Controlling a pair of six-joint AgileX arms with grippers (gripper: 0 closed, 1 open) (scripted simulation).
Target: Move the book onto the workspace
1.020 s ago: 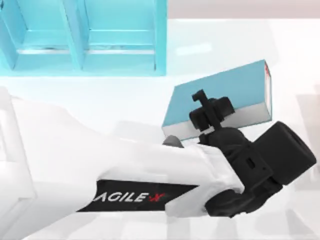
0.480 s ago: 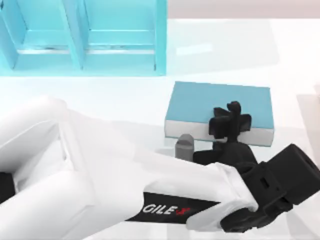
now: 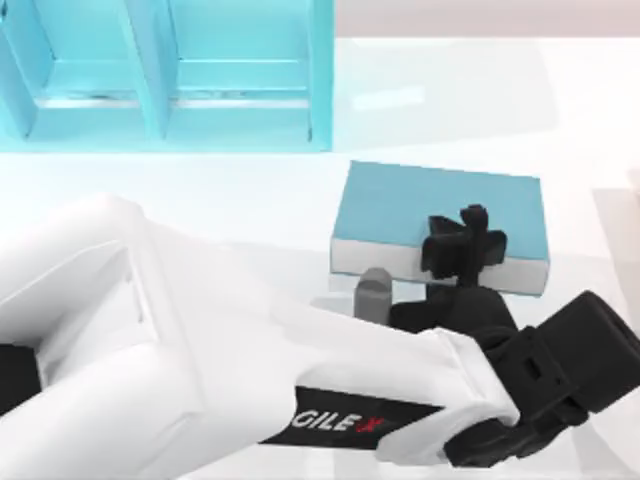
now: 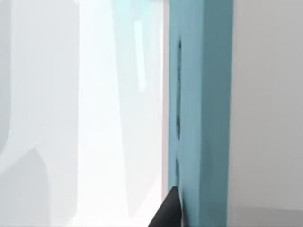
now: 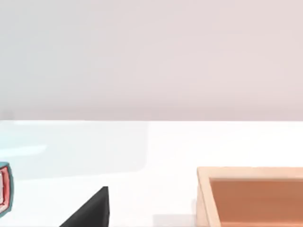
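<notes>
The book [image 3: 440,208] is held level just above the workspace [image 3: 450,100], teal cover up and white page edge facing the near side, right of centre and just near of the turquoise shelf [image 3: 165,75] that stands at the far left. Our left gripper [image 3: 462,243] sits at the book's near long edge, one black finger over the cover and the body below the page edge, clamped across the book's thickness. In the left wrist view the book [image 4: 201,113] shows edge-on with a dark fingertip [image 4: 168,210] against it. A small grey part of our left gripper shows just near of the book's left corner. The surface is glossy white with faint grey shadows. From our right wrist camera we see a book end with red marks [image 5: 4,189], a wooden tray [image 5: 251,196] and a pale wall [image 5: 151,56] beyond the table; we cannot tell the right gripper's state.
</notes>
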